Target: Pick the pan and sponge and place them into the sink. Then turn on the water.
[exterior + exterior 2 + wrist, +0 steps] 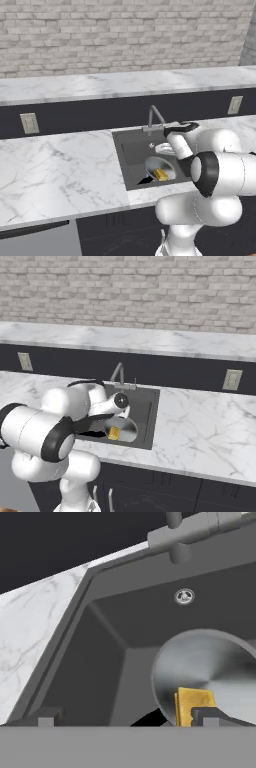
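Yellow sponge (195, 707) in silver pan (210, 662) | both in sink (100, 647)

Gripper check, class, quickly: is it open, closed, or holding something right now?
Gripper: open, holding nothing; the sponge lies in the pan, inside the sink.

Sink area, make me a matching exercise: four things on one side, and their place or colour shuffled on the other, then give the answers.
Things:
1. sponge
2. pan
3. faucet
4. drain

Descriptions:
A. small silver circle on the sink floor
B. yellow block lying in the pan
C. grey arch at the basin's back edge
D. round silver dish inside the basin

Pairs: 1-B, 2-D, 3-C, 4-A
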You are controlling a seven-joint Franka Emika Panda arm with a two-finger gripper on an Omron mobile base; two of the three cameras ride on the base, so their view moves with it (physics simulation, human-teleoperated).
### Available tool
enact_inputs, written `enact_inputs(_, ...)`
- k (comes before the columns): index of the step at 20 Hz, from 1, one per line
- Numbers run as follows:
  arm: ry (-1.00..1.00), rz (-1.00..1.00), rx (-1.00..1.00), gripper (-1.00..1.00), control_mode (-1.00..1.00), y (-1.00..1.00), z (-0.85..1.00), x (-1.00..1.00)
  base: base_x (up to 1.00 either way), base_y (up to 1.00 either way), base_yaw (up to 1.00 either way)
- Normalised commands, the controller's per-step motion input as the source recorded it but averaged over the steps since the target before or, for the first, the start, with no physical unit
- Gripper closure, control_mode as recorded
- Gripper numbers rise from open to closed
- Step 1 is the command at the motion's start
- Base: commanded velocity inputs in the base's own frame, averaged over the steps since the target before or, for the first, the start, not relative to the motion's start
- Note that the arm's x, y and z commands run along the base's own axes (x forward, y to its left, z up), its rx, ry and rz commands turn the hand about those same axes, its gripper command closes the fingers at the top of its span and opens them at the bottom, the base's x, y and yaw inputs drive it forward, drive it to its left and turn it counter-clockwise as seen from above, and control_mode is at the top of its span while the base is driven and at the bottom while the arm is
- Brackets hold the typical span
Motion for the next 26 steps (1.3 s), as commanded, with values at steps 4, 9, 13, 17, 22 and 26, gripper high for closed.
enact_inputs(4,-0.04,-0.03,0.01,-1.00,-1.00,-0.33,0.20,-0.36,0.00,0.00,0.00)
enact_inputs(9,-0.08,-0.03,-0.01,-1.00,-1.00,-0.19,0.34,-0.25,0.00,0.00,0.00)
enact_inputs(13,-0.08,-0.03,-0.02,-1.00,-1.00,-0.09,0.47,-0.19,0.00,0.00,0.00)
enact_inputs(17,-0.09,-0.02,-0.04,-1.00,-1.00,-0.10,0.38,-0.07,0.00,0.00,0.00)
enact_inputs(22,-0.11,0.00,-0.09,-1.00,-1.00,-0.07,0.14,0.00,0.00,0.00,0.00)
enact_inputs(26,-0.14,0.00,-0.09,-1.00,-1.00,-0.13,0.11,0.00,0.00,0.00,0.00)
